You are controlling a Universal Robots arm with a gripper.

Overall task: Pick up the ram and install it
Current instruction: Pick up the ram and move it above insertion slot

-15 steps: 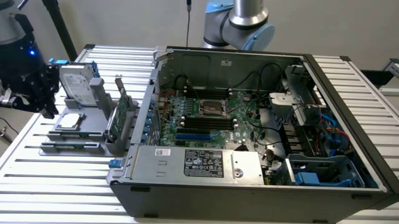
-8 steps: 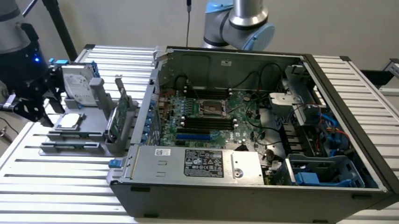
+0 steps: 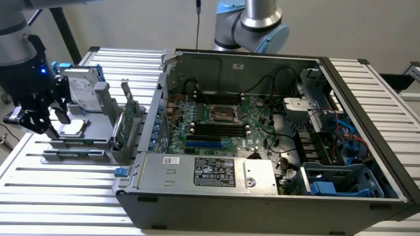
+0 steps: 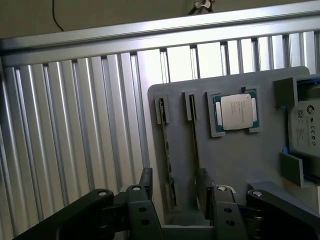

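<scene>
1. Ram (image 4: 167,150): thin green stick with small dark chips, standing on edge in a slot of grey holder (image 4: 235,165).
2. Second stick (image 4: 195,135) just beside it; CPU (image 4: 236,111) and drive (image 4: 305,127) further along the same holder.
3. Holder on the exterior view's left of open PC case (image 3: 262,211).
4. Gripper (image 4: 175,175): jaws apart, above the outer stick, holding nothing.
5. Print on CPU lid and drive label too small to read.

Ribbed aluminium table (image 3: 66,196) (image 4: 75,125). Carries an open computer case (image 3: 262,206) toward the exterior view's right, lid off, motherboard facing up. Bears a grey slotted holder (image 3: 72,157) (image 4: 235,165) just beside the case, toward the exterior view's left. Shows bare slats around both.
</scene>
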